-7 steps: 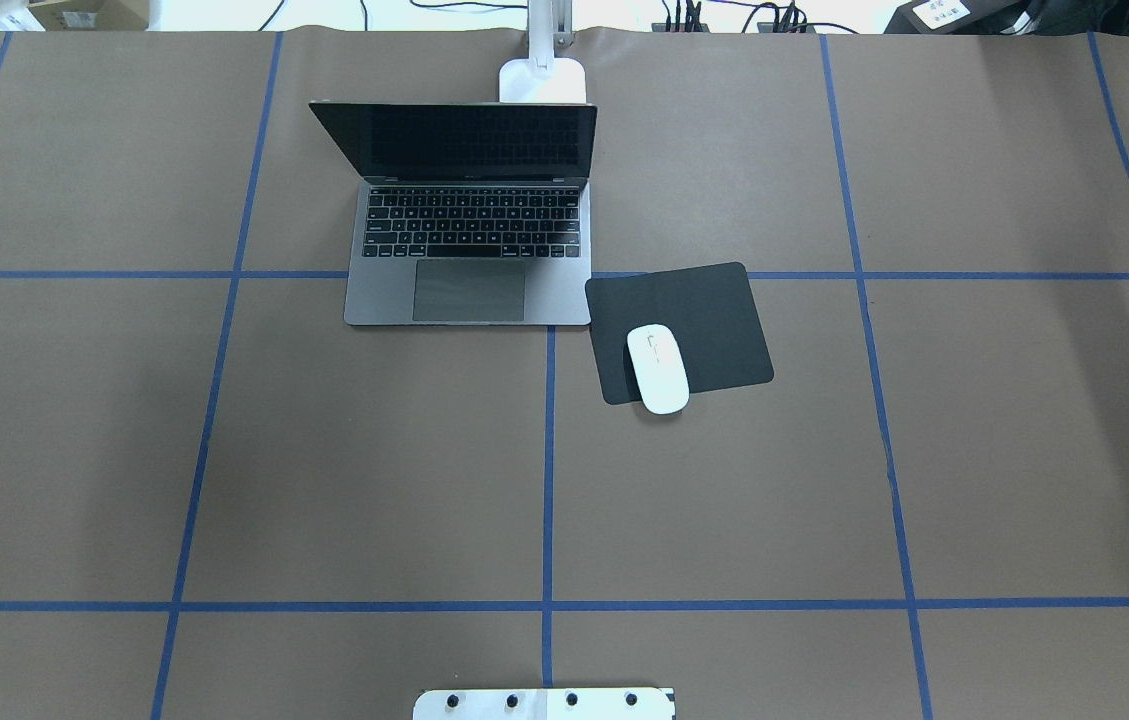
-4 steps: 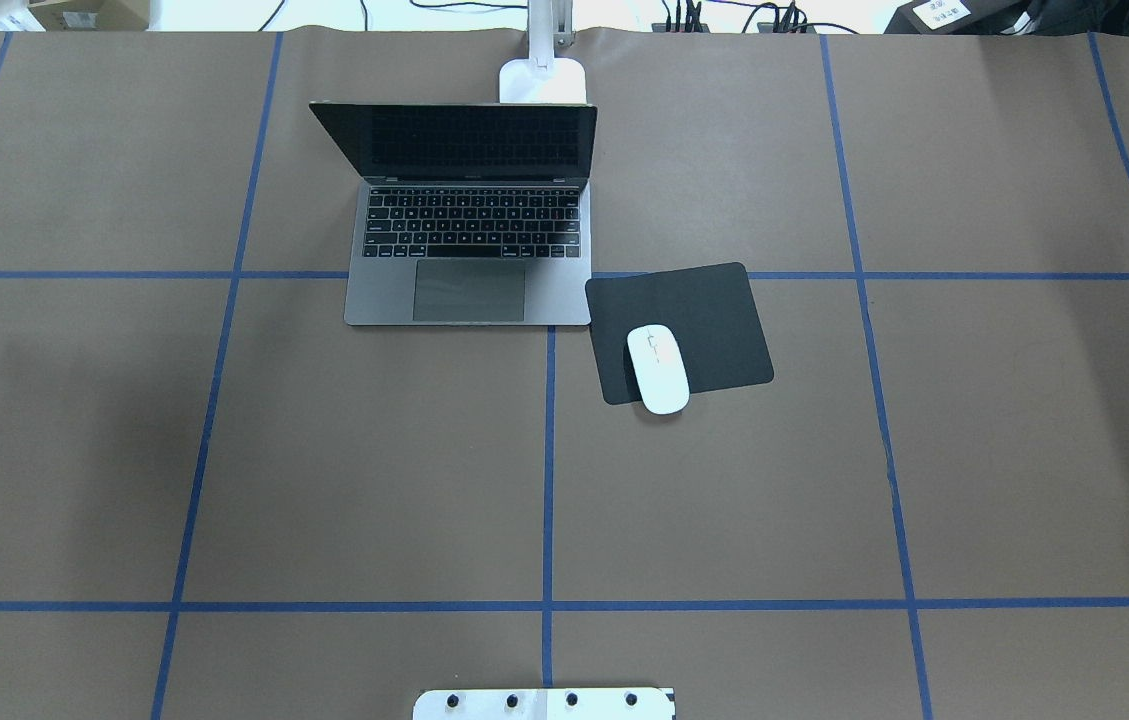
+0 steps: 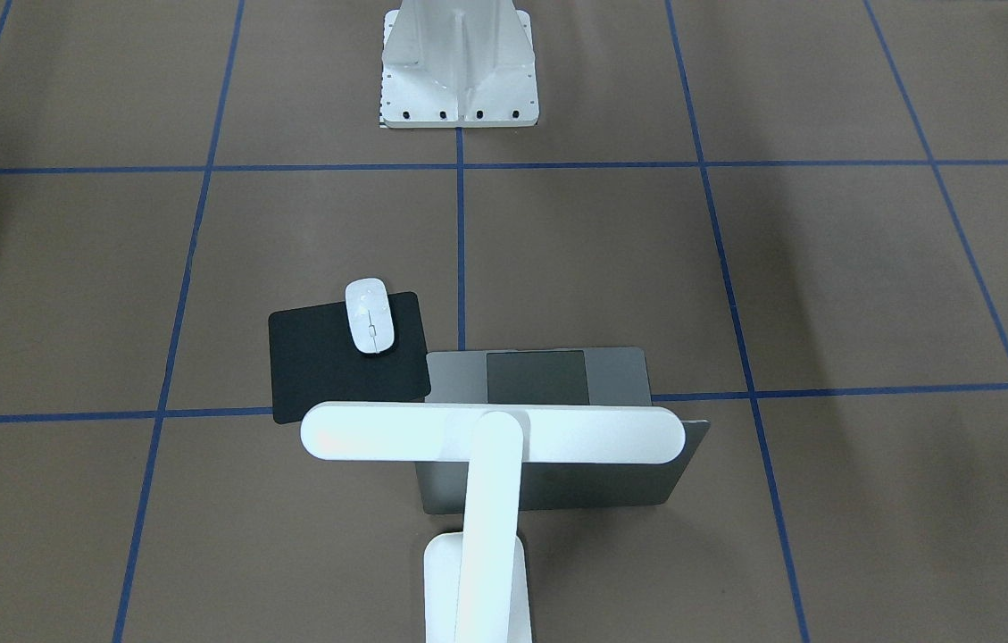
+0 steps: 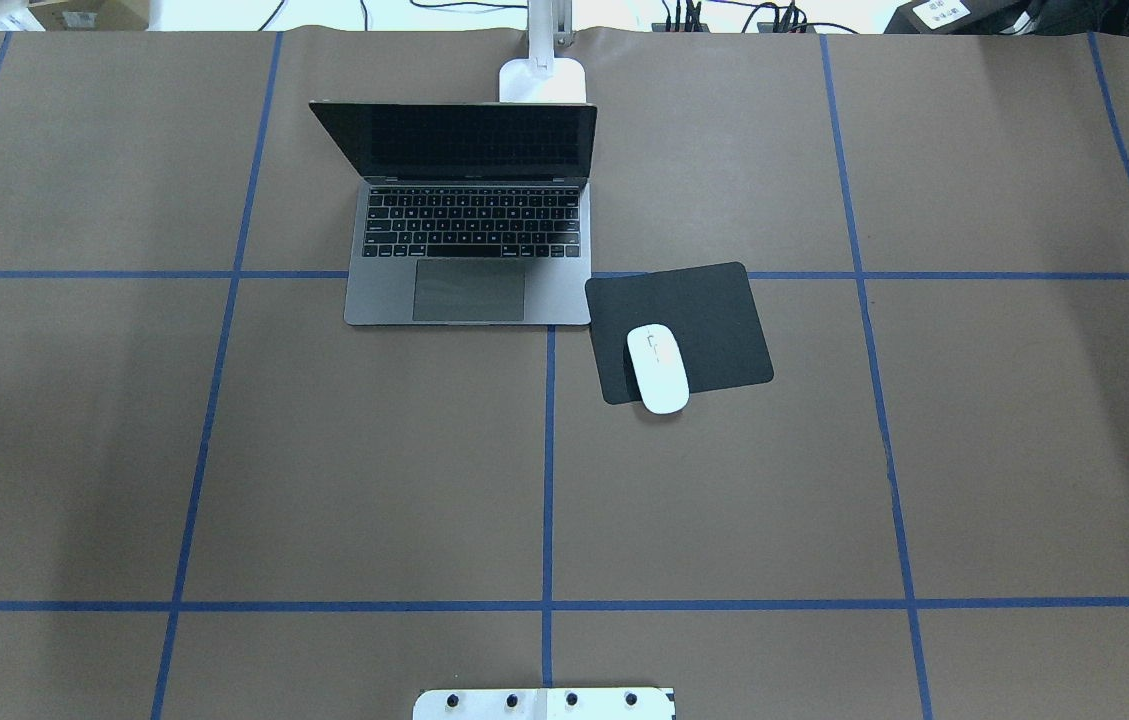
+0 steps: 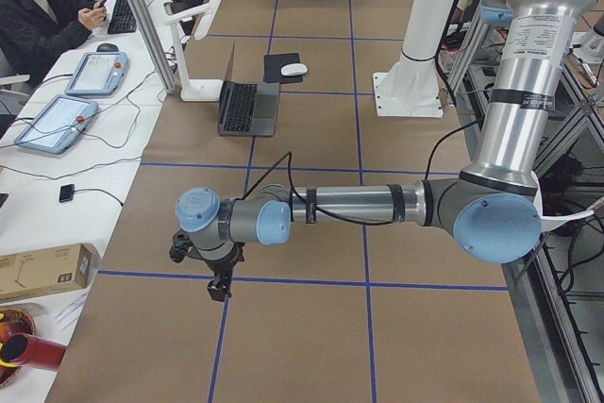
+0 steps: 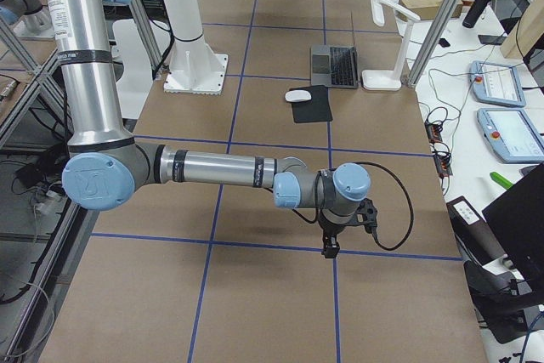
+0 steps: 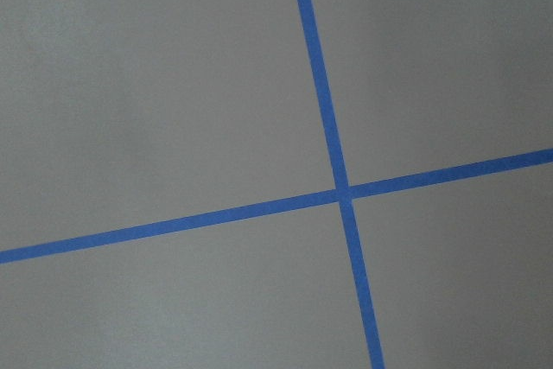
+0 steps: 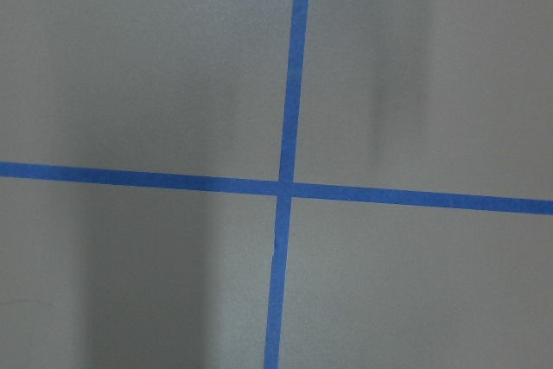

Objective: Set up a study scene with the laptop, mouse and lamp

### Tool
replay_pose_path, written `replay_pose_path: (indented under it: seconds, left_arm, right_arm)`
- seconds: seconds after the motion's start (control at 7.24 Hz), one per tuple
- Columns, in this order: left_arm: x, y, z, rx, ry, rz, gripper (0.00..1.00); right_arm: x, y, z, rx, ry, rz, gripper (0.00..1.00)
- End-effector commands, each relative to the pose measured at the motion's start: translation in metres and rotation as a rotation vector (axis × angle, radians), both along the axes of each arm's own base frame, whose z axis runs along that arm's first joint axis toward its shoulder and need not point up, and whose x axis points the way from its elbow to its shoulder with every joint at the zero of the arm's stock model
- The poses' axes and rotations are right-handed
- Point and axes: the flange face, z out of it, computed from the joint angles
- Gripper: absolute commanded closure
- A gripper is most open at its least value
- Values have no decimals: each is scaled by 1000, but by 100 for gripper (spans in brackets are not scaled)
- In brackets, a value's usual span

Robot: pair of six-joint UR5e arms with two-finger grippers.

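Overhead exterior view: the laptop (image 4: pixel 469 290) stands open on the table (image 4: pixel 824 480), with the lamp (image 4: pixel 542 80) just behind its screen. The mouse (image 4: pixel 657 368) lies on a black mat (image 4: pixel 704 310) beside it. The left gripper (image 5: pixel 219 287) and right gripper (image 6: pixel 330 248) hang well apart from these; both are wide open.

Brown table (image 4: pixel 724 500) gridded with blue tape (image 4: pixel 547 470), white side desk (image 5: pixel 38 224), seated operator (image 5: pixel 38 16), cardboard box (image 5: pixel 42 271)

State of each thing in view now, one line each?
Space-grey metal laptop: lid open, screen dark.
Flat black mat: lying flat beside laptop.
Glossy white oval mouse: on mat, overhanging its robot-side edge.
White T-shaped desk lamp: upright behind laptop.
Left gripper: open.
Right gripper: open.
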Motion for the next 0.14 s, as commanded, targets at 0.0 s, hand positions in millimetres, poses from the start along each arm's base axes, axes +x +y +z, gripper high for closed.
replay_pose_path:
  seconds: [0.0]
  left_arm:
    - [-15,12,12,-7,12,-11,1]
  right_arm:
    - [2,0,-6,20,28,1,0]
